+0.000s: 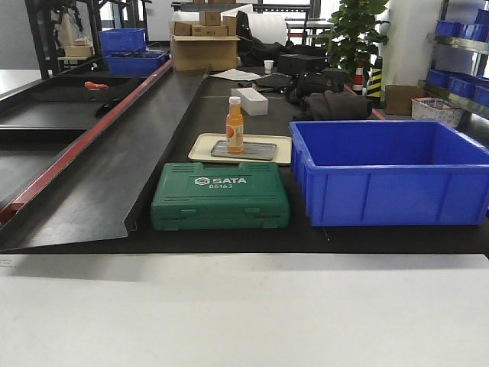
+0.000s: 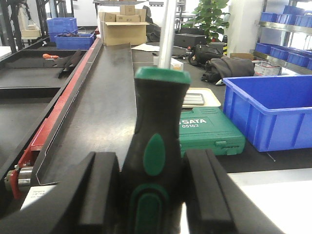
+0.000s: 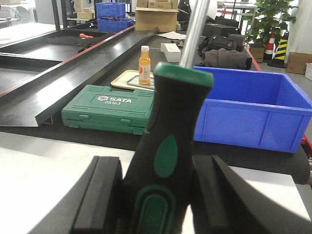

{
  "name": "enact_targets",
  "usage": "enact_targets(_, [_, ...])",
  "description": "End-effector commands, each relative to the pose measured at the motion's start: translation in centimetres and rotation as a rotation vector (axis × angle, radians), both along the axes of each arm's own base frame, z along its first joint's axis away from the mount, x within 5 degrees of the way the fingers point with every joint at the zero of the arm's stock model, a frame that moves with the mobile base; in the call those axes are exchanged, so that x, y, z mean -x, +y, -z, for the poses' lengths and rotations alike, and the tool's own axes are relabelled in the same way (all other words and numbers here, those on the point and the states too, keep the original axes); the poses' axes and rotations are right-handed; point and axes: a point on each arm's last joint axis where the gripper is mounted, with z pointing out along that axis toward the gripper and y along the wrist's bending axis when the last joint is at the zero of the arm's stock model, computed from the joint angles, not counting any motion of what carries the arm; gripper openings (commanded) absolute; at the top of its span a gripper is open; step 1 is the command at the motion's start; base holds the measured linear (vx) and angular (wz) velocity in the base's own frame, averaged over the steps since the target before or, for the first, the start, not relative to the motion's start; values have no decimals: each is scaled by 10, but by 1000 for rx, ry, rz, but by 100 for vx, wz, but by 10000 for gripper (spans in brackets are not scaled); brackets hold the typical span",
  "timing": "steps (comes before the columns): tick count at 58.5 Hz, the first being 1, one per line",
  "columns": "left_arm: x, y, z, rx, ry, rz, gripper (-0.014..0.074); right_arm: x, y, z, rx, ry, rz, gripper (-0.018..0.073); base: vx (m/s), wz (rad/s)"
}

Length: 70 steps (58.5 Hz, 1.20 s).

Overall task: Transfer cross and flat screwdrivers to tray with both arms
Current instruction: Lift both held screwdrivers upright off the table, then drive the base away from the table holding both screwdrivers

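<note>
The front camera looks level and forward across a white tabletop [image 1: 229,313] to the green SATA case [image 1: 220,196] and blue crate [image 1: 390,172], which both wrist cameras also show, the left from close behind the left screwdriver [image 2: 155,146] with the case at its right, the right from close behind the right screwdriver [image 3: 168,151] with the case at its left.

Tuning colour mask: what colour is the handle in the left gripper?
Screwdriver handle: black with green inlays and collar; best in left wrist view.
</note>
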Motion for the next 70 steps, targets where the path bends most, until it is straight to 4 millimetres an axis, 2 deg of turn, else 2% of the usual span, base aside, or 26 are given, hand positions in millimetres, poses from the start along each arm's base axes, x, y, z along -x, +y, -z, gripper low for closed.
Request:
enact_targets(1, [2, 0, -15, 20, -114, 6, -3, 1, -1, -16, -10, -111, 9, -8, 0, 0])
enact_targets(37, [2, 0, -15, 20, -114, 6, -3, 1, -1, -16, -10, -111, 9, -8, -1, -3])
enact_targets(70, [2, 0, -15, 20, -114, 6, -3, 1, -1, -16, -10, -111, 9, -8, -10, -38])
